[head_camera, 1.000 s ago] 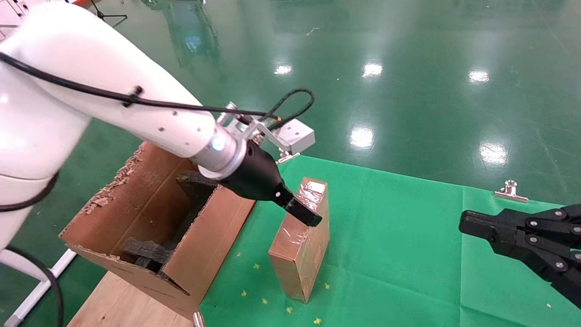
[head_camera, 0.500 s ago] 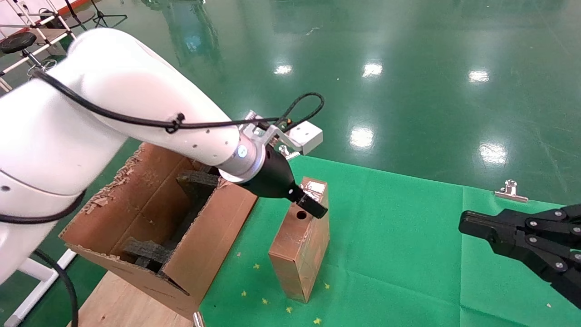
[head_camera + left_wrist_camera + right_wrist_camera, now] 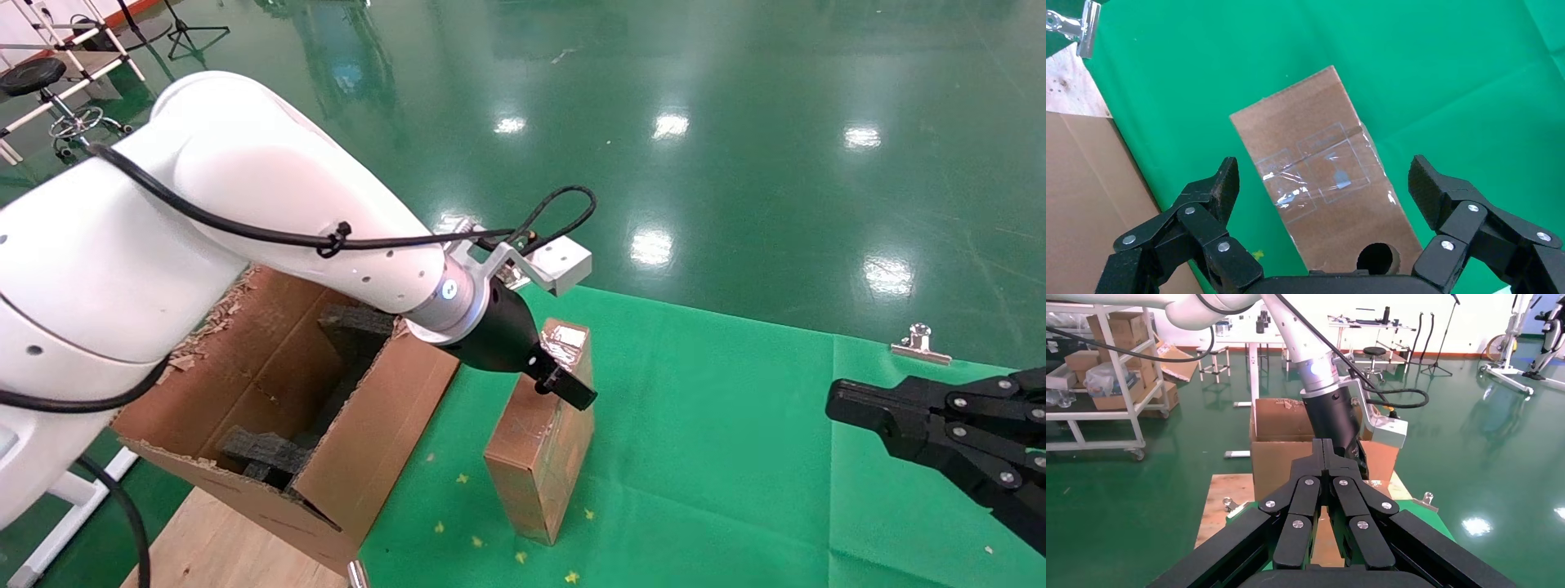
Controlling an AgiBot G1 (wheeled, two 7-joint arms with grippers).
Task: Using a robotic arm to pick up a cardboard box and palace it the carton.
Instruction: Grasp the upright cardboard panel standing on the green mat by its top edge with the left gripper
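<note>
The cardboard box (image 3: 541,433) stands on edge on the green cloth (image 3: 735,457), just beside the carton (image 3: 359,457). The left gripper (image 3: 1321,184) hangs over the box's top face with fingers spread wide, straddling it without touching. The right gripper (image 3: 842,404), fingers pressed together, sits well apart from the box.

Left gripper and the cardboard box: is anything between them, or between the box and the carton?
Nothing visible blocks either. The left gripper hangs open right above the cardboard box, a finger on each side with only green cloth in the gaps. The carton stands beside the box, its top open, black foam blocks inside.
</note>
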